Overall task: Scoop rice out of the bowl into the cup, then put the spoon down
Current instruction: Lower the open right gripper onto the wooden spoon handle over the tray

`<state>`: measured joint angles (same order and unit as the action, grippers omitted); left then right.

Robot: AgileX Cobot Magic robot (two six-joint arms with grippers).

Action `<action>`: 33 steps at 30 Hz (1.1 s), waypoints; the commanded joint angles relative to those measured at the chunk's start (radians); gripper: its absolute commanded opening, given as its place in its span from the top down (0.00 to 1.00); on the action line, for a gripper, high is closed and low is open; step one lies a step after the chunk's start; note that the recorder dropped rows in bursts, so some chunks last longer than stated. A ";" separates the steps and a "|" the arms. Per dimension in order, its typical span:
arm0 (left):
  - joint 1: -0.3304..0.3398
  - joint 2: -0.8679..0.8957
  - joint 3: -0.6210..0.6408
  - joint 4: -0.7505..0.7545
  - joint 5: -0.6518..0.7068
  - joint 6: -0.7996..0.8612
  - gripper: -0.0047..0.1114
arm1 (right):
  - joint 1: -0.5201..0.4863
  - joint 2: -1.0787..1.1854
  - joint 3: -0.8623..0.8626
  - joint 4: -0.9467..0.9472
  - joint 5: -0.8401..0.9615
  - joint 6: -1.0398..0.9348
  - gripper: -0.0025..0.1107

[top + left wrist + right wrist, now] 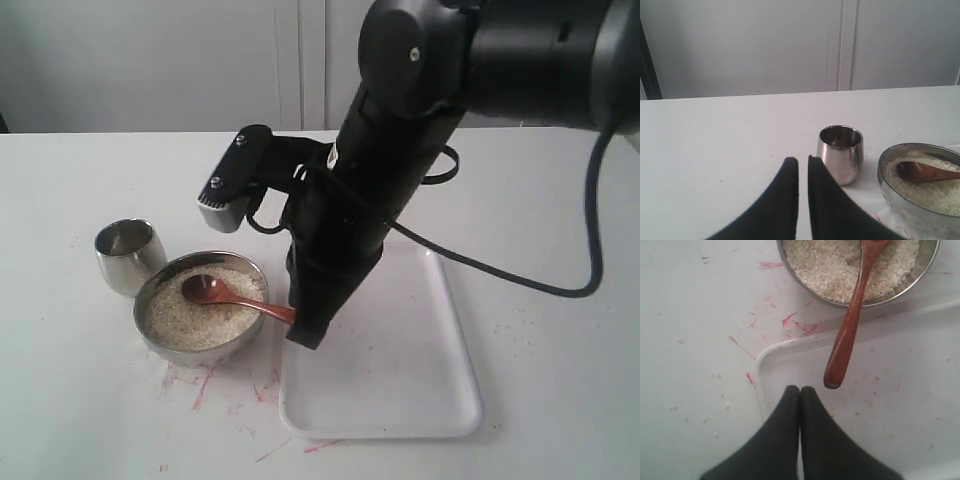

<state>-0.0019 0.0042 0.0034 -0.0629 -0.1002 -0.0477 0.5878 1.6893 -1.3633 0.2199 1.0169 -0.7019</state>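
Note:
The steel bowl [190, 352] holds rice [200, 322]. The wooden spoon [215, 291] lies with its scoop on the rice and its handle over the rim toward the tray. The small steel cup [128, 255] stands upright just left of the bowl. My right gripper [305, 338] is shut and empty, tips just short of the handle's end; the right wrist view shows this gripper [800, 388], the spoon [850, 325] and the bowl [920, 276]. My left gripper [803, 159] is open and empty, a short way from the cup [840, 152] and the bowl [900, 206]; it does not show in the exterior view.
A white tray [400, 370] lies right of the bowl, under my right arm, with a few crumbs on it. Red scratch marks [200, 385] streak the white table in front of the bowl. A black cable [520, 280] hangs in a loop from my right arm.

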 commanded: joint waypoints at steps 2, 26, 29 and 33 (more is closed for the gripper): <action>-0.001 -0.004 -0.003 -0.004 -0.005 -0.001 0.84 | 0.000 0.013 -0.031 0.015 0.005 -0.001 0.98; -0.001 -0.004 -0.003 -0.004 -0.005 -0.001 0.84 | 0.000 0.127 -0.032 0.026 -0.085 0.112 0.46; -0.001 -0.004 -0.003 -0.004 -0.005 -0.001 0.84 | 0.000 0.138 -0.032 -0.048 -0.099 0.176 0.46; -0.001 -0.004 -0.003 -0.004 -0.005 -0.001 0.84 | 0.000 0.142 -0.032 -0.062 -0.099 0.183 0.46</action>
<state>-0.0019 0.0042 0.0034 -0.0629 -0.1002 -0.0477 0.5878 1.8314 -1.3875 0.1730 0.9254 -0.5343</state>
